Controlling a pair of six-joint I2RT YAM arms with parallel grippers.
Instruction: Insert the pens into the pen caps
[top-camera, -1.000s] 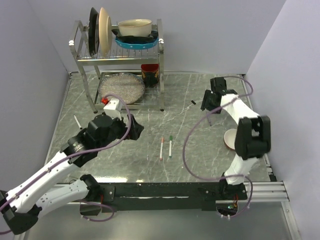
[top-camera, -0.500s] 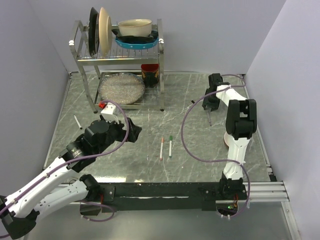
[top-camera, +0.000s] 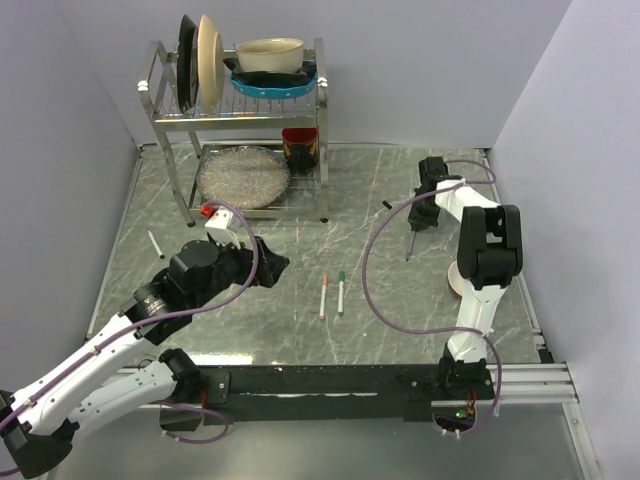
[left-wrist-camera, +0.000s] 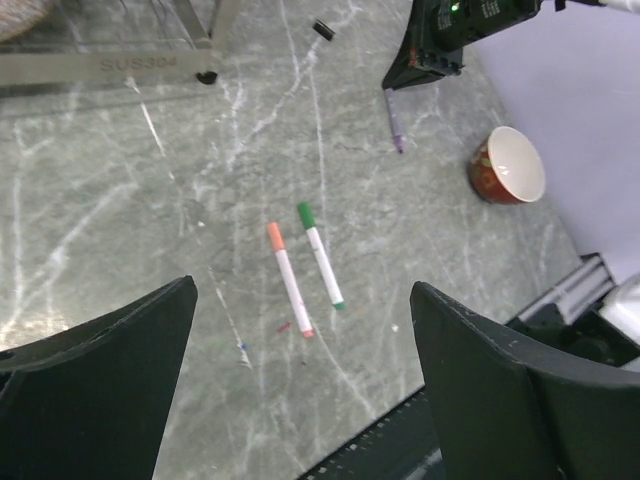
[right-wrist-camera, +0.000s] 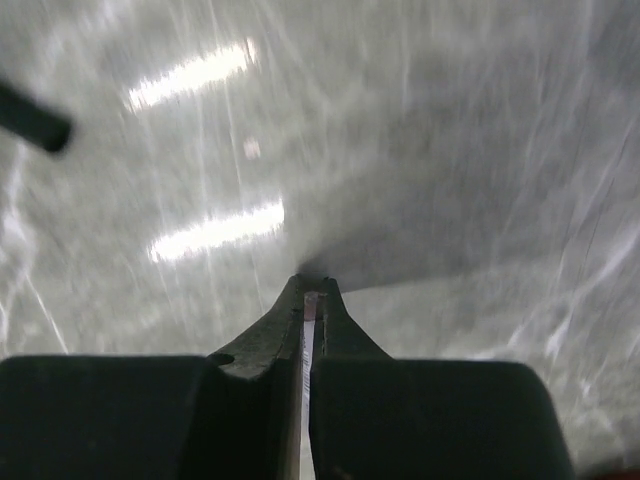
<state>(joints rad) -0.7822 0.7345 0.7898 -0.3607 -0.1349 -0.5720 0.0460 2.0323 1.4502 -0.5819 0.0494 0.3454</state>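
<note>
Right pincer (right-wrist-camera: 309, 290) apparently around pen (left-wrist-camera: 394, 120)

A grey-green marbled counter (top-camera: 290, 340) carries a metal two-tier dish rack (top-camera: 240, 117) near its far left corner. On the rack's upper shelf a dark plate (top-camera: 186, 60) and a cream plate (top-camera: 209, 55) stand on edge side by side, and beside them a cream bowl (top-camera: 270, 53) sits in a blue dish (top-camera: 275, 85). The lower shelf holds a clear glass dish (top-camera: 243, 175) with a red-and-black container (top-camera: 300, 148) beside it. A red bowl (left-wrist-camera: 508, 165), white inside, stands upright near the counter's right edge.
</note>
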